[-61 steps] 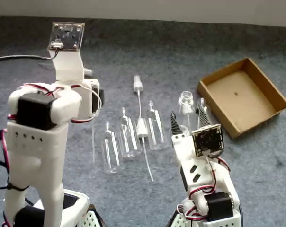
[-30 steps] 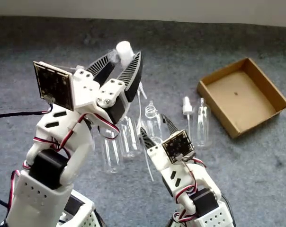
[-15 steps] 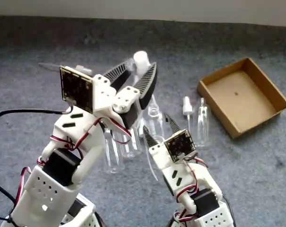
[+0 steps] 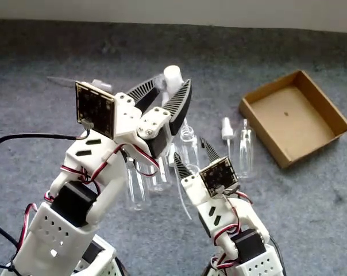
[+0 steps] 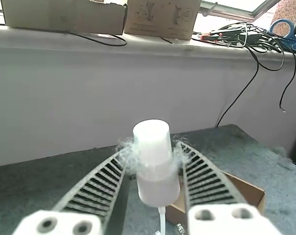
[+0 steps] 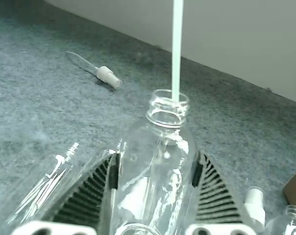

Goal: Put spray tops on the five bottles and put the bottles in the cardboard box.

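Two ribbed tools clamp: left tool (image 5: 153, 148) a white cylindrical spray top (image 5: 152, 161), right tool (image 6: 156, 164) a clear bottle (image 6: 155, 188).

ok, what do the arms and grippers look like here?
Both arms: white plastic shells, black servos, red, black and white wires looped at the joints. The left gripper and right gripper have black ribbed fingers tapering to points, and a dark square camera board on each wrist.

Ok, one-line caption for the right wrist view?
Right end effector grips a clear bottle while a spray top's dip tube meets its open neck.
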